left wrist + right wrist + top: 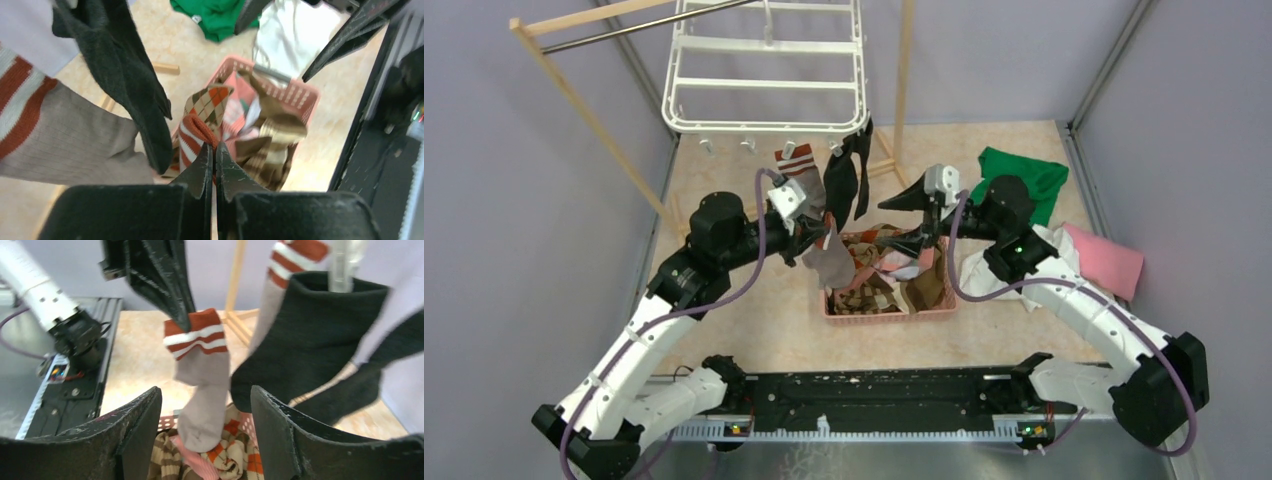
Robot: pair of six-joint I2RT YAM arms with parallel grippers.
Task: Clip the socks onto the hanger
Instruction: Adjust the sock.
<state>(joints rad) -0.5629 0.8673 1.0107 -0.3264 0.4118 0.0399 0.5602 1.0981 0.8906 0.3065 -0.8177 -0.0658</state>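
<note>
The white hanger [764, 70] hangs at the back. A grey sock with a striped cuff [798, 166] and black socks [849, 178] dangle from clips on its front edge. My left gripper [816, 232] [215, 147] is shut on the orange-and-white cuff of a second grey sock [200, 385] [831, 262], which hangs down over the pink basket [889, 312]. My right gripper [205, 400] [906, 220] stands open to the right of that sock without touching it. More socks, argyle [235, 450] and brown-striped [272, 145], lie in the basket.
A green cloth [1024, 175], a white cloth [984, 270] and a pink cloth [1104, 260] lie right of the basket. The wooden rack [584, 110] with its metal bar carries the hanger; one post [904, 70] stands behind the clipped socks.
</note>
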